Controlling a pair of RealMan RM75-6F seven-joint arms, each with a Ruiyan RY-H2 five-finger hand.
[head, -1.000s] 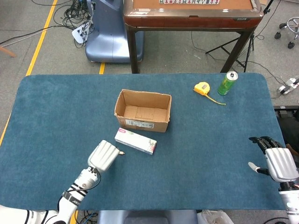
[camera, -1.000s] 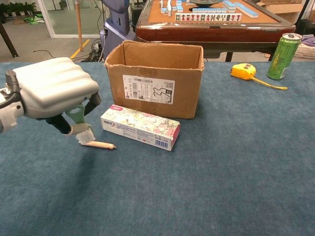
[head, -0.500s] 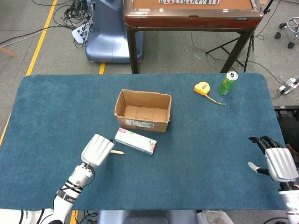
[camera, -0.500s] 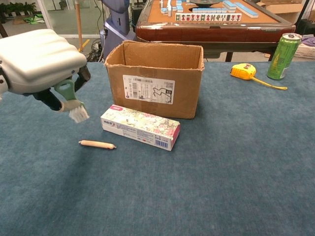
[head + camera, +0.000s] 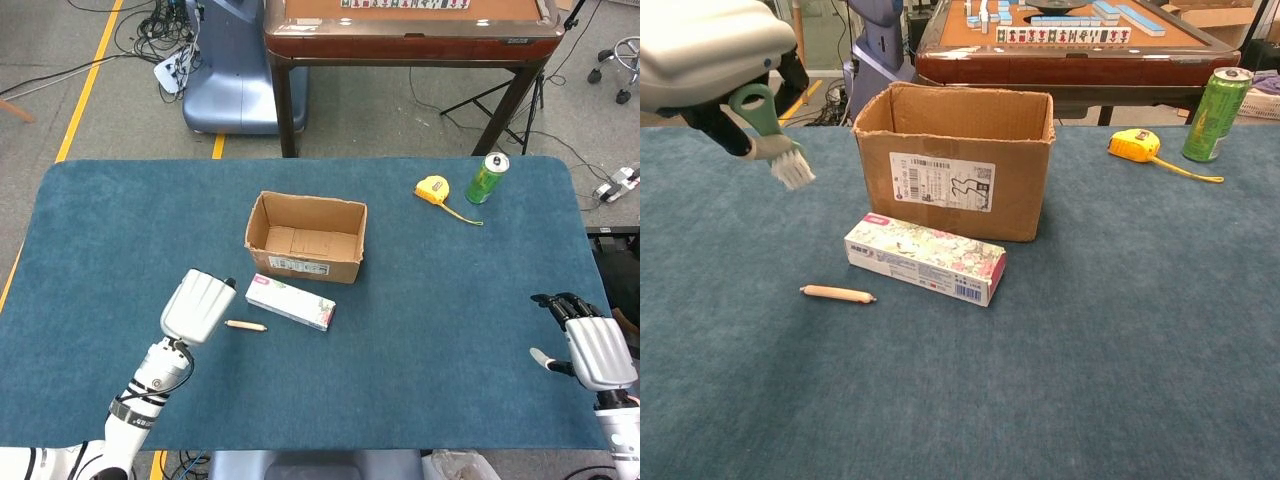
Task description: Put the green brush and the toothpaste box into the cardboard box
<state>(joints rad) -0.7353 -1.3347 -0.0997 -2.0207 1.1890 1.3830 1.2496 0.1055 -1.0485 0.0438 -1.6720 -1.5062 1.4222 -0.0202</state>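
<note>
My left hand (image 5: pixel 197 303) (image 5: pixel 710 50) grips the green brush (image 5: pixel 770 140), whose white bristles hang below the fingers, lifted above the cloth to the left of the cardboard box (image 5: pixel 306 238) (image 5: pixel 955 160). The box stands open and upright at mid-table. The toothpaste box (image 5: pixel 291 302) (image 5: pixel 926 259) lies flat just in front of it. From above, the hand hides the brush. My right hand (image 5: pixel 595 347) hovers near the front right edge of the table, fingers spread, holding nothing.
A small tan stick (image 5: pixel 245 325) (image 5: pixel 838 293) lies on the cloth left of the toothpaste box. A yellow tape measure (image 5: pixel 433 189) (image 5: pixel 1136 145) and a green can (image 5: pixel 487 178) (image 5: pixel 1216 114) stand at the back right. A brown table (image 5: pixel 410 35) stands beyond.
My left hand has risen and moved left and away with the green brush, uncovering the tan stick. The right hand has stayed put.
</note>
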